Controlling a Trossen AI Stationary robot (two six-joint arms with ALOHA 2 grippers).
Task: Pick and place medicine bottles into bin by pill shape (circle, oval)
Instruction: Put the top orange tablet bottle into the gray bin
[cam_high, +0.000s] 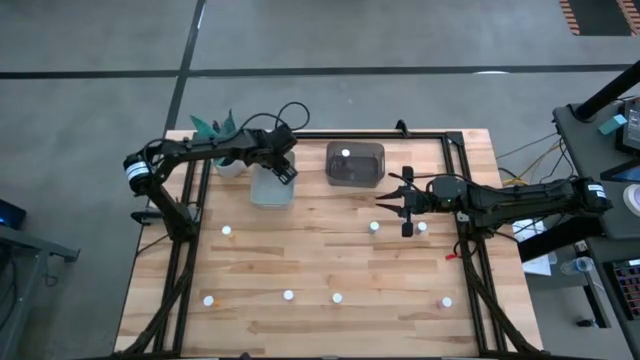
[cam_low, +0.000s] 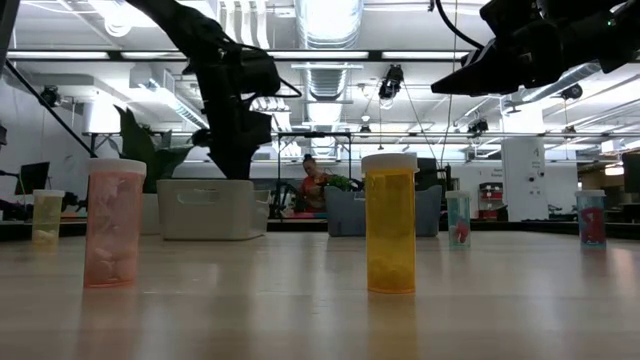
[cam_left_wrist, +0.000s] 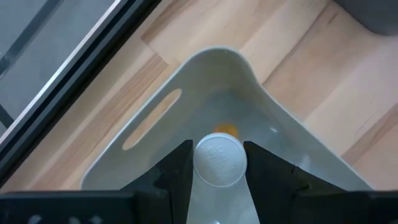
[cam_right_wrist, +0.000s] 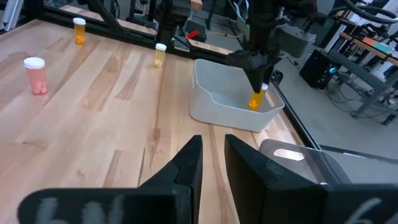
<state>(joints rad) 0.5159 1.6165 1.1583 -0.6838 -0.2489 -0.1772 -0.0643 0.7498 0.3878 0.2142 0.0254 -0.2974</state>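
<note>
My left fingers (cam_left_wrist: 217, 163) grip a white-capped medicine bottle (cam_left_wrist: 219, 160) and hold it inside the pale bin (cam_high: 270, 187) at the far left of the wooden table (cam_high: 320, 255), while my right fingers (cam_high: 405, 205) hang close together, gripping nothing, above the table just right of the dark bin (cam_high: 354, 164), which holds one bottle. More bottles (cam_high: 288, 295) stand scattered across the near planks, and beyond the far edge lies a workshop with ceiling ducts (cam_low: 330, 20) and a seated person (cam_low: 312, 185).
</note>
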